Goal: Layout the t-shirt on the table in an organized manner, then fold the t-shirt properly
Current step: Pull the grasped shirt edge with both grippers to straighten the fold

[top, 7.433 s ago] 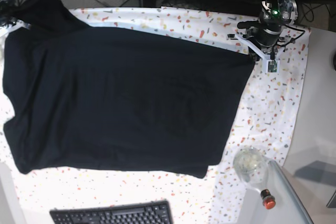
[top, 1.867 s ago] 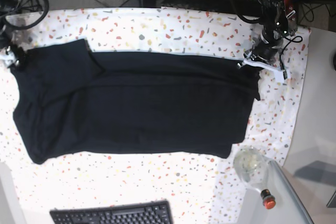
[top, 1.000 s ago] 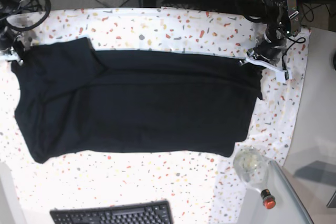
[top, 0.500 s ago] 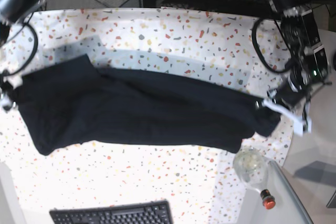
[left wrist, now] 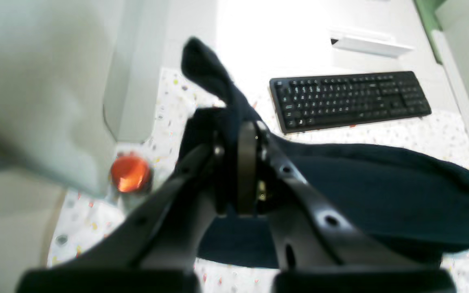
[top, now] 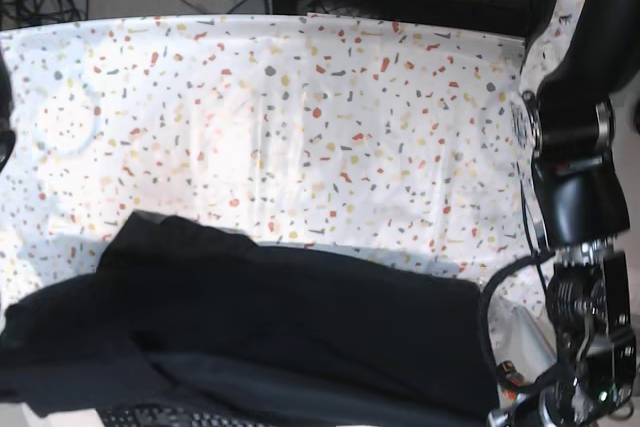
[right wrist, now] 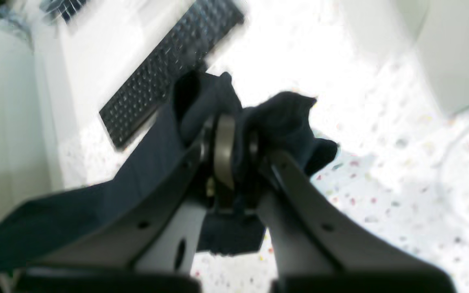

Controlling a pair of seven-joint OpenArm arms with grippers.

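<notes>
The black t-shirt hangs stretched in a wide band along the near edge of the speckled table. My left gripper is shut on a bunched end of the shirt, held above the table. My right gripper is shut on the other end of the shirt, also lifted. In the base view the left arm runs down the right side. Both grippers sit at or beyond the bottom edge there and are hard to see.
A black keyboard lies near the table's front edge and shows in the right wrist view; the shirt covers most of it in the base view. A red-capped thing stands beside a glass object near the left gripper.
Both grippers have carried the shirt from the table's middle to its near edge, down in the base view. The far table surface now shows bare cloth.
</notes>
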